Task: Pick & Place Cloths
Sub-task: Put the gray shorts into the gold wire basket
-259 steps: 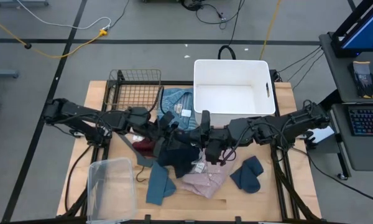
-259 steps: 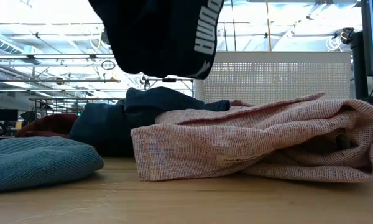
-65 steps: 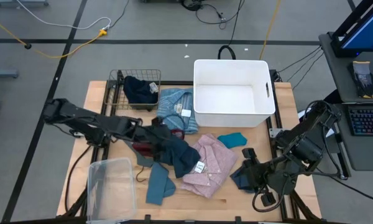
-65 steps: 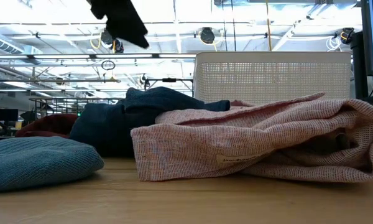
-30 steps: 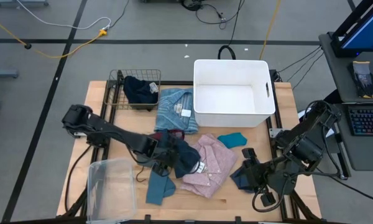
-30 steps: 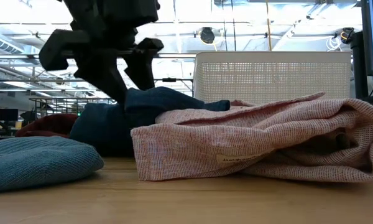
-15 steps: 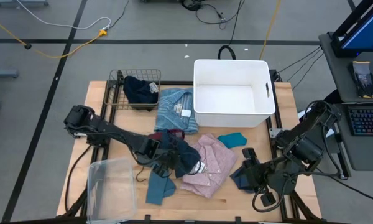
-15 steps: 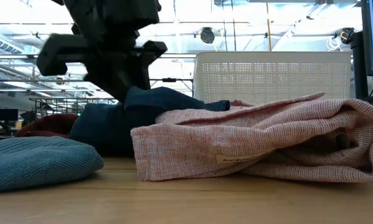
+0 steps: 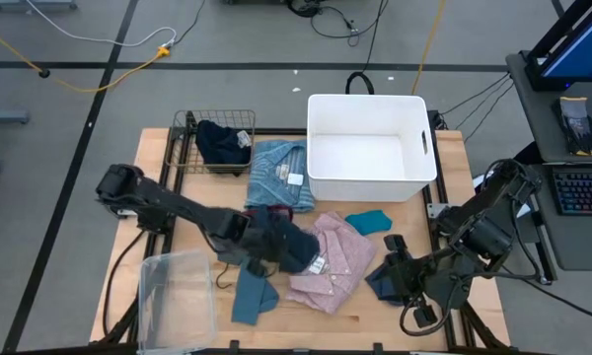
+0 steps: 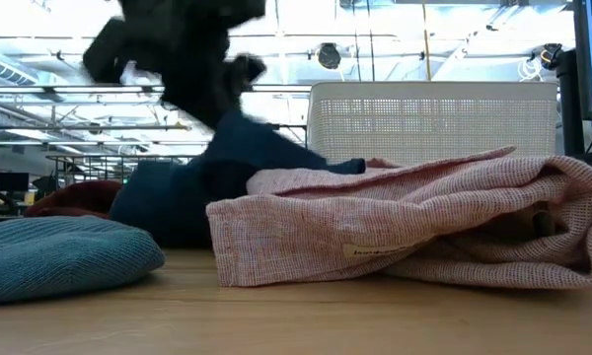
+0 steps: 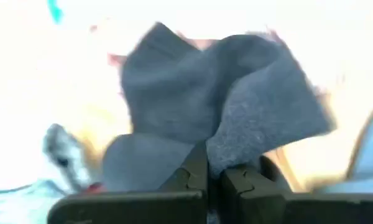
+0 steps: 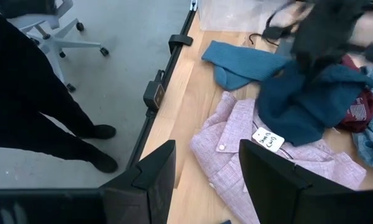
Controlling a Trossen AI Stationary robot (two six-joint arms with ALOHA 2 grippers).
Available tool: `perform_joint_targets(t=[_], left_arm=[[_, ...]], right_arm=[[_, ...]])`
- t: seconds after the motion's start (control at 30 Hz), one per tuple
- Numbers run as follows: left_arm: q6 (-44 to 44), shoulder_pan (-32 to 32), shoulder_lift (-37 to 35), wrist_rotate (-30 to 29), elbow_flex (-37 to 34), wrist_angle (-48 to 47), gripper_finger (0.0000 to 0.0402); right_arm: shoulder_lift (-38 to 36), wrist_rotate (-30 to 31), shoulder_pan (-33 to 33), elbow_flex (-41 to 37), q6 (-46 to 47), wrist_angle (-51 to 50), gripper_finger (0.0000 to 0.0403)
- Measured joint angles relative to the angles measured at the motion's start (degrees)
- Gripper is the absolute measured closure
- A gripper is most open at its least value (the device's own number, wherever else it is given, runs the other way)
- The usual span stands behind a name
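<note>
My left gripper is over the middle pile, shut on a dark blue cloth that lies on the pink tagged shirt. A maroon piece sits beside them. One slate-blue piece lies near the front edge. Another lies under my right gripper, which hangs open at the table's right. The striped light blue shirt and the teal piece lie flat. A dark navy piece rests in the wire basket. My left gripper pinches a raised fold of the dark blue cloth between its two fingers, coming from above. That fold is drawn up into a peak. The rest of the cloth still lies on the pile; one layer or several, I cannot tell.
A white bin stands at the far edge, right of the wire basket. A clear plastic container sits at the near left corner. A person's dark legs and a chair base show on the floor beyond the table edge.
My left gripper came down onto the top of the dark blue cloth and took hold of it. It now rises and tips, pulling the cloth's top up into a peak. The cloth's lower part and the pink shirt stayed where they were; my right arm moved to the table's right.
</note>
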Motion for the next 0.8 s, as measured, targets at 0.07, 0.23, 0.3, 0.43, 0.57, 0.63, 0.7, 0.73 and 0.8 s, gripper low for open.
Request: perform_joint_targets(t=[0.07,0.23,0.3,0.43,0.57,0.63,0.7,0.73,0.8], left_arm=[[-2.02,0.77,-2.04,0.17,2.49,-0.07,0.0396],[-5.86,2.41,-7.89,1.74,9.28,1.24,0.0397],[-8.15,3.06,-9.64,1.72,12.16,0.18,0.0399],[-13.13,4.18,-12.7,1.75,18.35,0.1,0.0399],[-15.95,4.53,-14.45,2.32,24.2,1.29,0.04],[-16.19,4.53,-14.39,3.24,27.19,4.06,0.04],[-16.17,4.33,-14.56,3.48,29.64,4.61,0.04],[-16.07,4.13,-14.56,3.86,30.81,6.28,0.04],[-15.36,4.18,-14.66,4.7,32.6,9.02,0.04]], right_arm=[[0.0,0.0,0.0,0.0,-0.04,0.52,0.0234],[0.0,0.93,-0.15,-0.02,-0.88,2.74,0.0234],[0.0,2.58,-0.24,-0.02,-1.01,4.73,0.0234],[0.0,4.96,-0.81,-0.02,-5.35,8.12,0.0234],[0.0,8.43,-1.24,-0.02,-13.46,10.7,0.0234],[0.0,11.21,-1.41,-0.02,-15.07,11.38,0.0234],[0.0,14.41,-1.85,-0.02,-15.36,13.02,0.0234],[0.0,15.91,-1.96,-0.02,-15.35,13.18,0.0234],[-0.02,17.03,-2.45,-0.02,-15.39,13.57,0.0234]])
